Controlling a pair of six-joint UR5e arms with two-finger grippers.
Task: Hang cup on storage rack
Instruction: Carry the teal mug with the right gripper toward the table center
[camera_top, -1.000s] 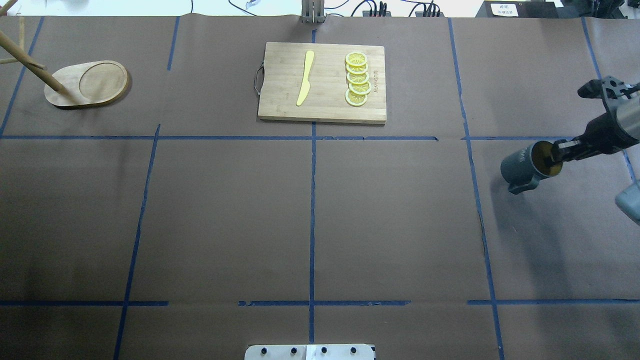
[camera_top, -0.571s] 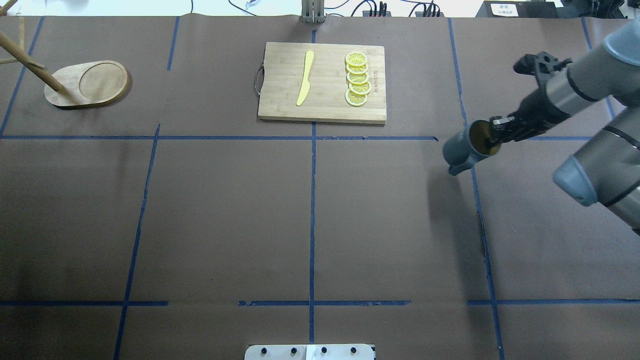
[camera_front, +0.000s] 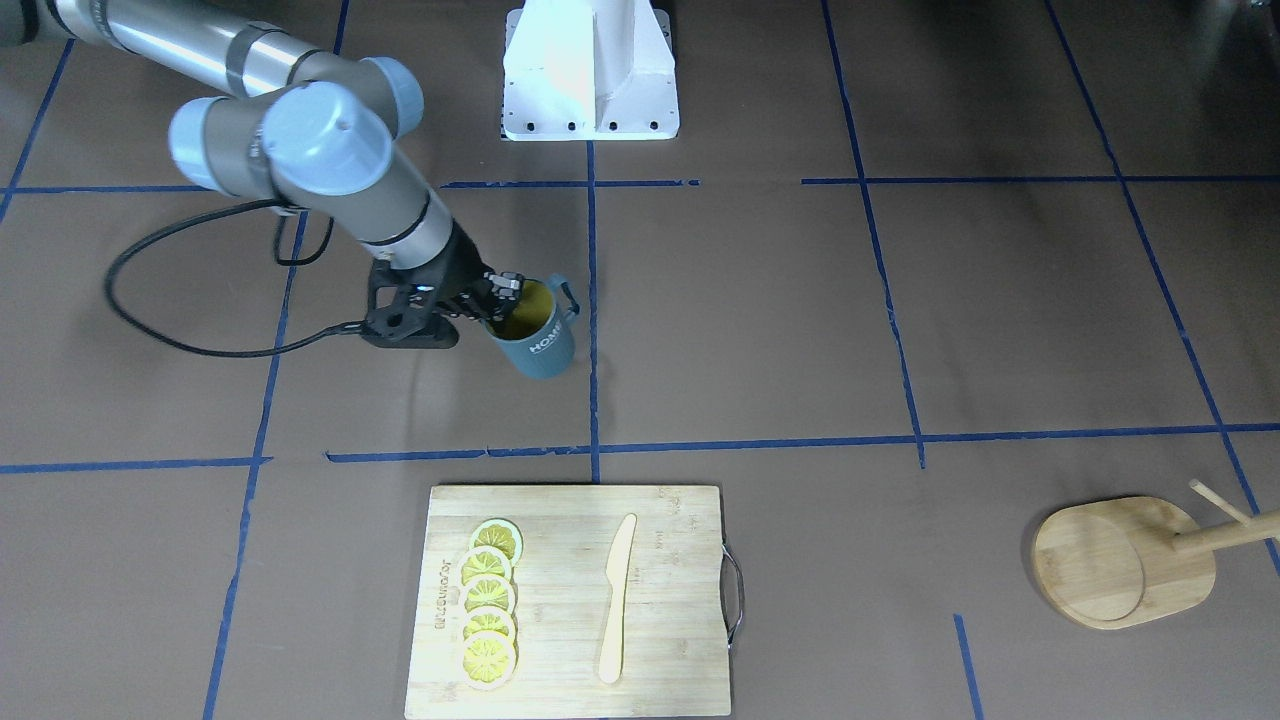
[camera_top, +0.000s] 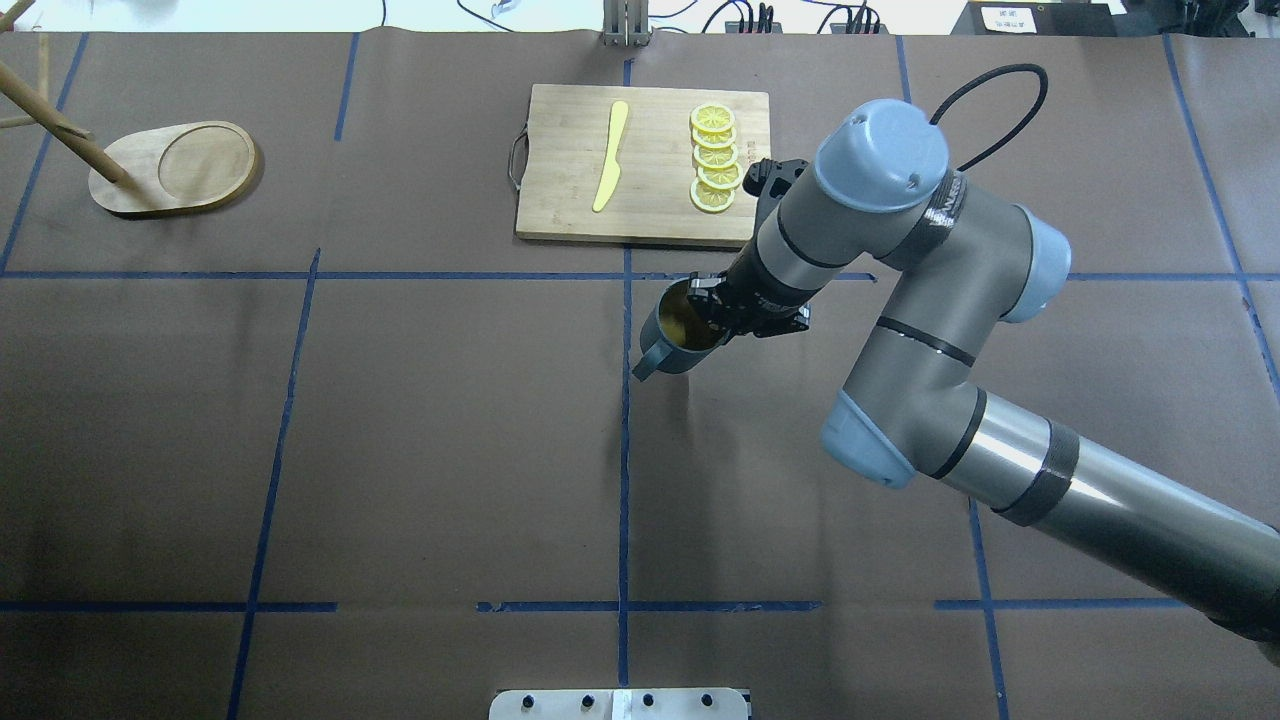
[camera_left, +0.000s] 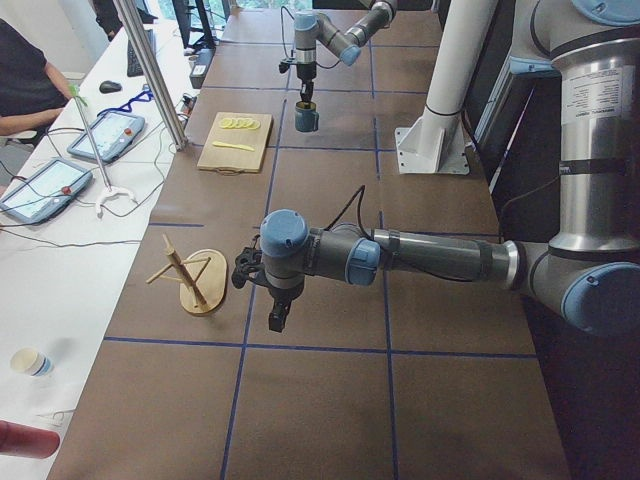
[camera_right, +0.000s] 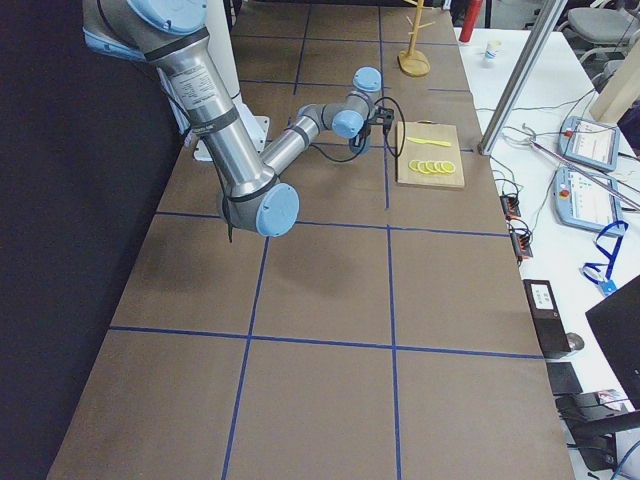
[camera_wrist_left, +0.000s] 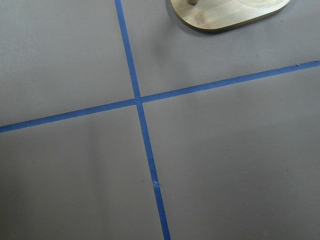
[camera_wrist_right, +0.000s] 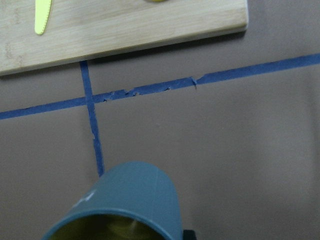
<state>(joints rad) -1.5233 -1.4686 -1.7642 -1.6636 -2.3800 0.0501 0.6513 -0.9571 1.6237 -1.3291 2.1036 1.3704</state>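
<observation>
The cup, teal-grey with a yellow inside and white "HOME" lettering, hangs tilted above the table's middle, just in front of the cutting board. My right gripper is shut on its rim, with one finger inside the mouth. The cup's lower side fills the bottom of the right wrist view. The storage rack, a bamboo base with a post and pegs, stands at the far left. My left gripper hangs beside the rack, and I cannot tell whether it is open. The rack's base edge shows in the left wrist view.
A bamboo cutting board with a metal handle lies at the back centre. It carries a yellow knife and several lemon slices. The robot's white base is at the near edge. Blue tape lines cross the brown table.
My right arm has carried the cup left, from the table's right edge to the middle near the cutting board. The rack and the board have not moved.
</observation>
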